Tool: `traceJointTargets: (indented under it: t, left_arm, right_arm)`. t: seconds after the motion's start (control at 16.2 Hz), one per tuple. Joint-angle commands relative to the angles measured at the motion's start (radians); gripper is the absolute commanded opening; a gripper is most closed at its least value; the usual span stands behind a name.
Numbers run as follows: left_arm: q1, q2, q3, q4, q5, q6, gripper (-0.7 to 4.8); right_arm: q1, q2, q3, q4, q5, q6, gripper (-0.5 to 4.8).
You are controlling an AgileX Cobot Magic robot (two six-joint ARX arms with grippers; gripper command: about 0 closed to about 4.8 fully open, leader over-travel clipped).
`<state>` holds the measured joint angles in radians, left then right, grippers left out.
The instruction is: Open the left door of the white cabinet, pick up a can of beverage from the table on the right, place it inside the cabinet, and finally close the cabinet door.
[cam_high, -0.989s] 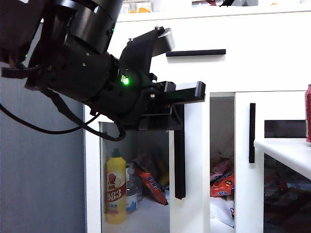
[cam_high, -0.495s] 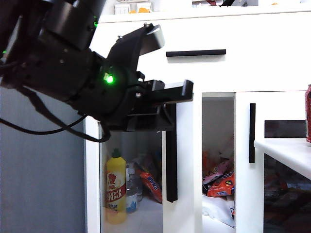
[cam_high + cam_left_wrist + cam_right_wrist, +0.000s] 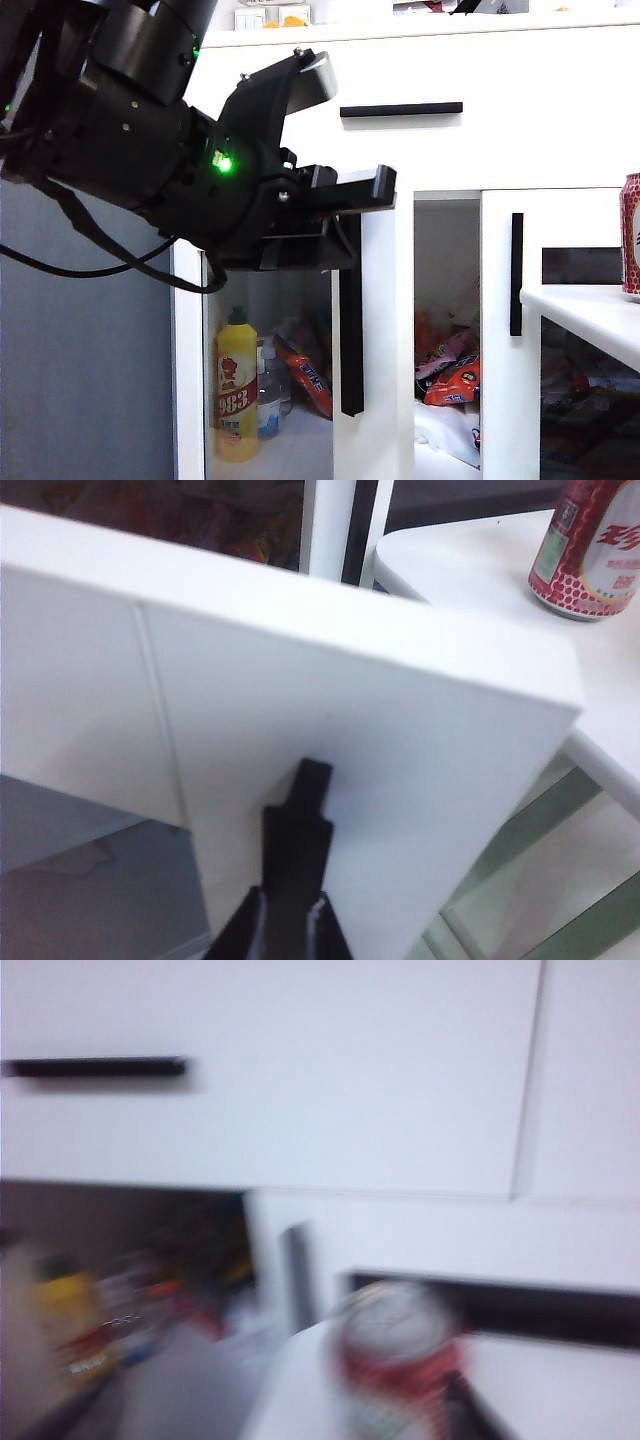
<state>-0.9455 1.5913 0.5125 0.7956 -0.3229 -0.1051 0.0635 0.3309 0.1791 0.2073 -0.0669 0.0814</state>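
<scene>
**Robot arm holds cabinet door ajar as drink can waits on table**

The left gripper (image 3: pixel 345 215) is clamped on the top of the vertical black bar handle (image 3: pixel 351 330) of the left door (image 3: pixel 375 340) of the white cabinet (image 3: pixel 430 140), its fingers (image 3: pixel 290 920) pinched tight on the bar in the left wrist view. The door stands swung partly out toward the camera, leaving a gap on its right that shows the inside of the cabinet. On the cabinet floor a yellow bottle (image 3: pixel 237 395) with a green cap stands upright at the near left, a clear bottle (image 3: pixel 268 395) just beside it, and red snack packets (image 3: pixel 455 380) lie farther right. Above the doors runs the drawer with its horizontal black handle (image 3: pixel 401 109).

The can of beverage (image 3: pixel 630 235) stands upright on the table (image 3: pixel 580 310) at the far right edge of the exterior view, well apart from the opened door; the left wrist view shows it near the table's rounded corner. The right door (image 3: pixel 545 330) is closed.

The right gripper appears only as blurred fingers at the bottom of the right wrist view. Its wrist camera, heavily blurred, looks down on the can's silver top from close by, and its jaws are spread.
</scene>
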Motion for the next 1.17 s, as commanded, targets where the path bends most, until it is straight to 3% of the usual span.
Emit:
traceJointTargets:
  t: [0.06,0.19,0.31,0.43,0.56,0.87,0.99,1.17]
  left_arm:
    - [0.023,-0.019,0.01,0.126,-0.144,-0.006,-0.06]
    - [0.022,-0.019,0.01,0.126,-0.144,-0.006,-0.06]
    - [0.022,-0.02,0.01,0.126,-0.145,-0.006,-0.06]
    - [0.022,-0.02,0.01,0.126,-0.145,-0.006,-0.06]
    - [0.022,-0.02,0.01,0.126,-0.144,-0.006,-0.06]
    - [0.022,-0.036,0.01,0.126,-0.145,-0.006,-0.06]
    - [0.022,-0.059,0.01,0.126,-0.145,-0.006,-0.06]
    - [0.022,-0.094,0.01,0.126,-0.144,-0.006,-0.06]
  right_arm:
    - [0.056,-0.245,0.052,-0.32,-0.062,0.029,-0.04]
    - [0.069,-0.204,0.09,-0.394,-0.09,0.077,-0.03]
    - [0.069,-0.064,0.122,-0.34,-0.197,0.076,-0.03]
    - [0.1,0.122,0.2,-0.253,-0.228,0.063,-0.03]
    - [0.146,0.349,0.309,-0.245,-0.248,0.037,-0.03]
    - [0.29,0.802,0.516,-0.255,-0.454,0.039,-0.03]
    - [0.3,0.873,0.554,-0.283,-0.491,0.044,-0.03]
    - [0.3,0.935,0.562,-0.294,-0.629,0.046,-0.03]
